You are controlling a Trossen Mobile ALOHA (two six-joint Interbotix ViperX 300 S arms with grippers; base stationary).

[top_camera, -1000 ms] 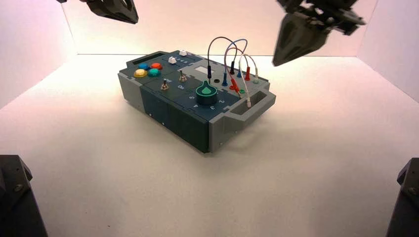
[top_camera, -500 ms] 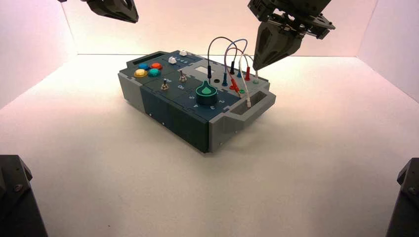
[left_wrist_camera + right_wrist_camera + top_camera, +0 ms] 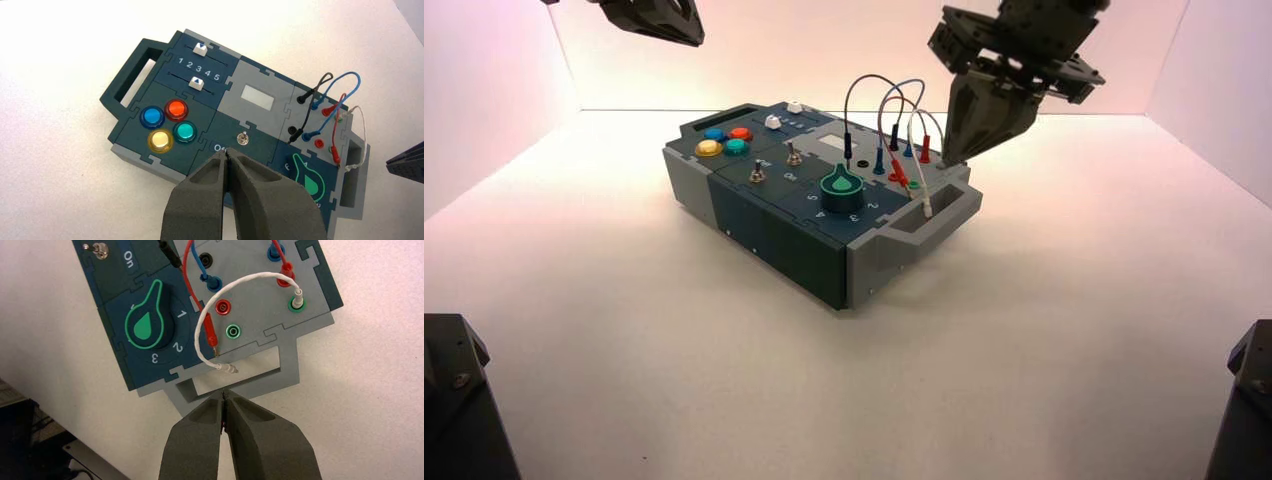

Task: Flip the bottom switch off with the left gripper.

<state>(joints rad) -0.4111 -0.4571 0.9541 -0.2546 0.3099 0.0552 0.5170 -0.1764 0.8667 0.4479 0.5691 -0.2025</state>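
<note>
The dark box [image 3: 764, 225] bears two small toggle switches, a nearer one [image 3: 757, 174] and a farther one [image 3: 793, 155]. The left wrist view shows one switch [image 3: 242, 138]; my fingers hide the other. The right wrist view shows one switch [image 3: 101, 249] beside the word "On". My left gripper [image 3: 692, 40] is shut and hangs high at the back left, far from the switches; in its own view [image 3: 227, 152] it holds nothing. My right gripper [image 3: 951, 160], with a hole-studded frame, is shut just above the box's right handle [image 3: 280, 382], by the wires [image 3: 894, 95].
A green knob [image 3: 841, 185] sits between the switches and the wire sockets. Four coloured buttons [image 3: 724, 141] and two white sliders [image 3: 773, 121] are at the box's left end. A loose white wire end [image 3: 230, 369] lies over the handle opening. Black arm bases stand at both front corners.
My right gripper has swung left and then come down toward the box's right end by the wires. My left gripper and the box have not moved.
</note>
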